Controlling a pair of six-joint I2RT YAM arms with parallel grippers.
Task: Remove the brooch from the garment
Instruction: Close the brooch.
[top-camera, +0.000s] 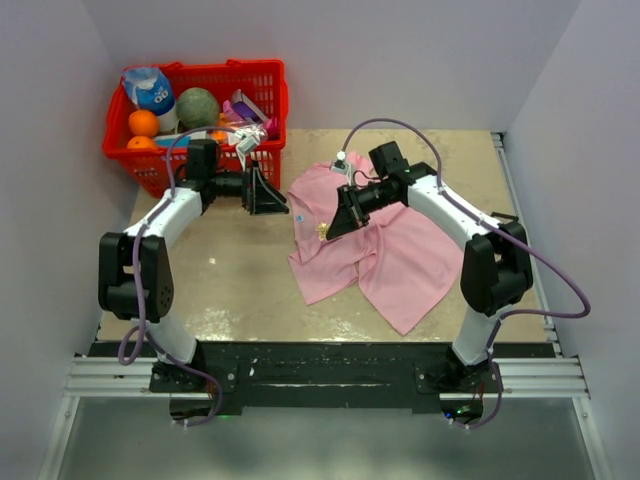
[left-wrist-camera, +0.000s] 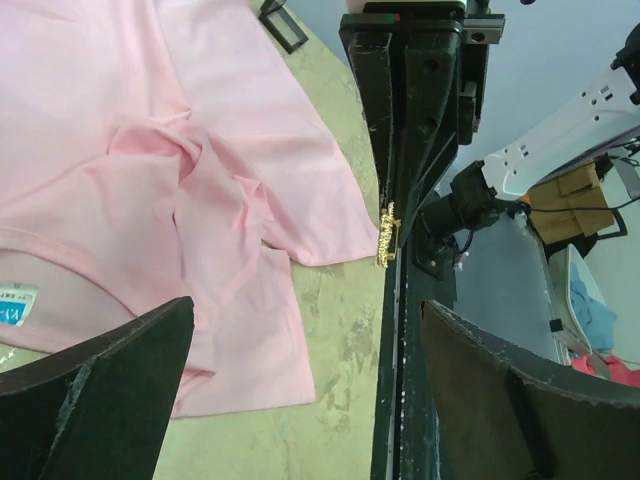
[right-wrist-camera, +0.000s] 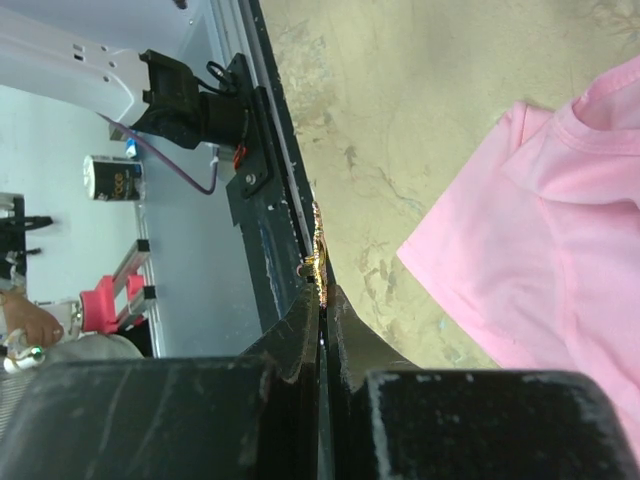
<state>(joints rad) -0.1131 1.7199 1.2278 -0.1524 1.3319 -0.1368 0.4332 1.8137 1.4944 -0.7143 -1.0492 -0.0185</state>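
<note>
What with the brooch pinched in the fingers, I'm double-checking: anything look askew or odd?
Only the pink shirt: it lies rumpled, folded over itself. The brooch is clamped between the shut right fingers; nothing spilled or damaged.

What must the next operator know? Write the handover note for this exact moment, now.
Left gripper: jaws wide open, empty, beside the T-shirt.
Right gripper: jaws shut on the brooch, pinched at their tips.
T-shirt: crumpled on the table, partly under the right arm.
Done: brooch looks clear of the cloth.
Left: probably set the brooch down away from the T-shirt.
</note>
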